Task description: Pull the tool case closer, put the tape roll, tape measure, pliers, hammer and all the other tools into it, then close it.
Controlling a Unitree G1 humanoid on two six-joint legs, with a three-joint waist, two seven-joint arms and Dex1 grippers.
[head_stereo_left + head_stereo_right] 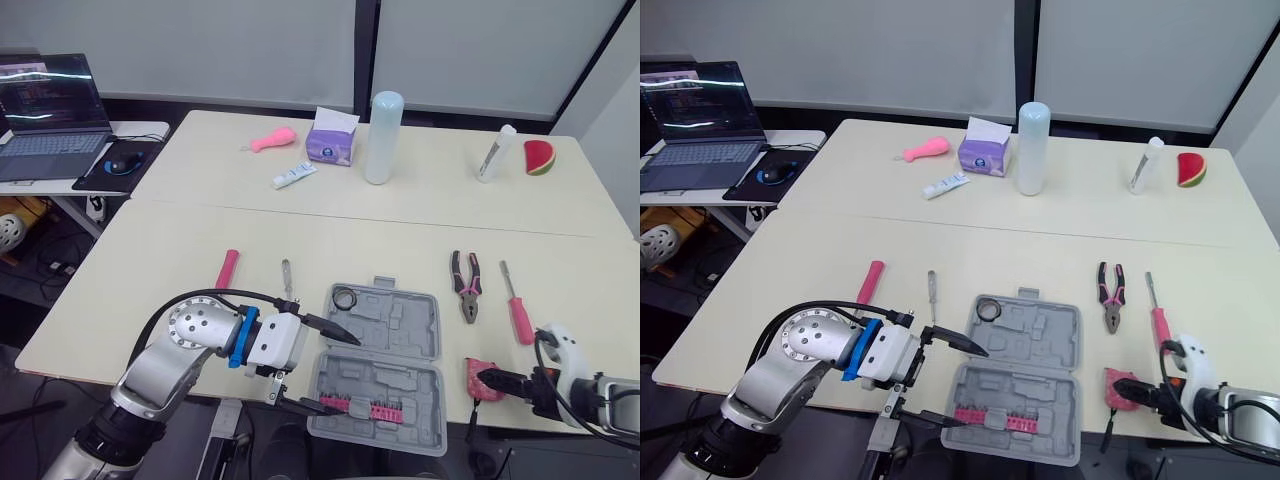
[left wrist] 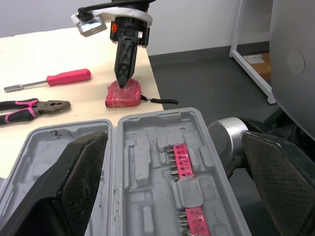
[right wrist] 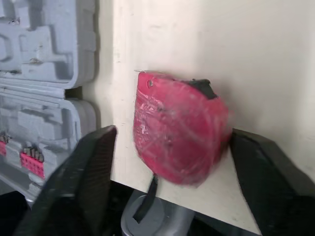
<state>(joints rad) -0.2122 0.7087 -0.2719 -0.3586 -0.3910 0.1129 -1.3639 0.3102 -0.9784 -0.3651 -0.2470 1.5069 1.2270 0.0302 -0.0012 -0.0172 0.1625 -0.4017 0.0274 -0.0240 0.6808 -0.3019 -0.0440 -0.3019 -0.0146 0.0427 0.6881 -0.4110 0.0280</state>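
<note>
The grey case [image 1: 400,322] lies open at the lower centre of the head view, its far half flat on the tabletop [image 1: 150,260] and its near half jutting out past the near edge. A black tape roll [image 1: 344,297] sits in the upper left corner of the far half, and a pink bit strip [image 1: 365,408] runs along the near half. The left claw [image 1: 340,374] comes in from the lower left with its fingers spread wide and holding nothing. One fingertip is over the left side of the far half, just below the tape roll, and the other is at the left end of the bit strip, so the case's left side lies between them. At the lower right, the red tape measure [image 3: 179,128] rests on the tabletop by its near edge, just right of the case and apart from it. The right claw [image 1: 486,379] reaches it from the right, open, with a finger on each side of it in the right wrist view. One finger is clearly off the tape measure and the other is close against it; contact cannot be told. Above the tape measure in the frame lie the pliers [image 1: 466,285] and a red screwdriver [image 1: 518,308]. Left of the case lie a pink handle [image 1: 228,268] and a small metal tool [image 1: 286,276].
</note>
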